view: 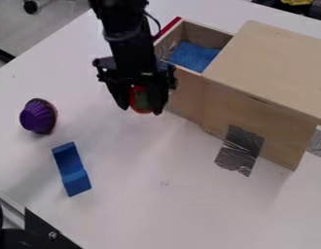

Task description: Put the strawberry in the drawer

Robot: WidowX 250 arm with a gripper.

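Note:
Black gripper [141,104] hangs at the upper middle, in front of the drawer's near side, its fingers closed around a red and green strawberry [141,99]. Parts of the strawberry are hidden by the fingers. The wooden drawer [206,35] is pulled out of its box toward the upper left, and a blue cloth [193,56] lies inside it. Gripper and strawberry appear outside the drawer, to the left of its side wall.
The wooden box [274,65] takes up the right side, with silvery tape [240,150] running from its wall onto the table [169,204]. A purple cup-shaped toy [38,116] lies at the left, and a blue block [71,169] is below it.

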